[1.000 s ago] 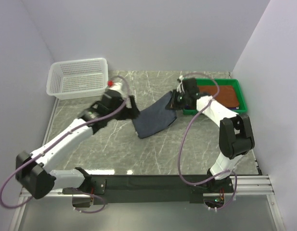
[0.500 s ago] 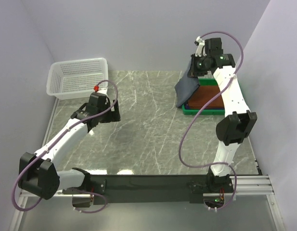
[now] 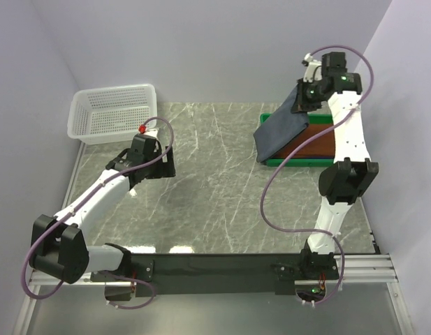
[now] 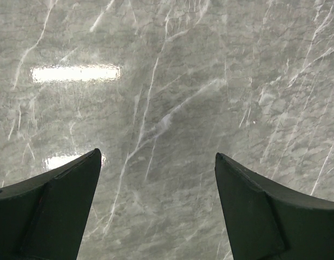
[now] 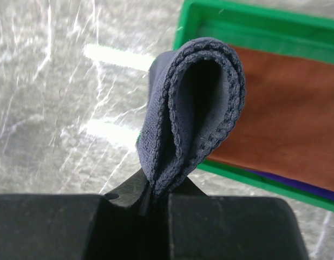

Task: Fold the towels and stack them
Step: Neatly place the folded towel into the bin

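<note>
Right hand (image 3: 303, 100) gripping grey-blue towel (image 3: 281, 131), long axis hanging, perhaps touching green tray (image 3: 299, 162), left hand (image 4: 156, 162) agape

A basket (image 3: 114, 112) sat far left; a tray (image 3: 293, 162) sat far right, holding a flat towel (image 3: 320, 134) under a hanging towel (image 3: 281, 131).

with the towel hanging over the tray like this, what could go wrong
The grey-blue towel is pinched only at one edge by the right fingers, so it could slip or unfold. Its lower end hangs over the green tray's left rim and may land partly off the rust-brown towel.
</note>
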You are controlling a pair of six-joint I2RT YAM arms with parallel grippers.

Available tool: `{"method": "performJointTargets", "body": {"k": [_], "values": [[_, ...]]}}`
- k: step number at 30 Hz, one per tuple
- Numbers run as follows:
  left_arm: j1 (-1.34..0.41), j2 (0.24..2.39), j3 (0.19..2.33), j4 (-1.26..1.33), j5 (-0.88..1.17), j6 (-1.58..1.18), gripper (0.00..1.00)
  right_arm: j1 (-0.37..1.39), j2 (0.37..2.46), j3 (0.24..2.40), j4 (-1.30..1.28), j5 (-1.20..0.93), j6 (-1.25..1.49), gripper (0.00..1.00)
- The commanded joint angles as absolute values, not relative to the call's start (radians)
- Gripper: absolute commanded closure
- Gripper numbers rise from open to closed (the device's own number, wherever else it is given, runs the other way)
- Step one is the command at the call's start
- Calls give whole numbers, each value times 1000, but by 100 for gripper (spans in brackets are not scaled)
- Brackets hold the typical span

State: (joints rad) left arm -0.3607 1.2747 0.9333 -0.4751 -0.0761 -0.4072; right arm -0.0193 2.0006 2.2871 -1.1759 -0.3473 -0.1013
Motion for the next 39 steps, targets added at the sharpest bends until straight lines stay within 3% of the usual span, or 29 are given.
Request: {"method": "performJointTargets", "body": {"k": [1, 28, 39], "values": [[-353, 1285, 936, -446, -61, -394, 9, -61, 1982, 2326, -1148, -409, -127, 100], [-328, 1364, 945, -445, -25, -397, 10, -175, 1973, 2321, -1091, -489, -193, 100], [-328, 1377, 950, -446, -20, -396, 10, -179, 2039, 2257, -1051, -321, -238, 100]]}}
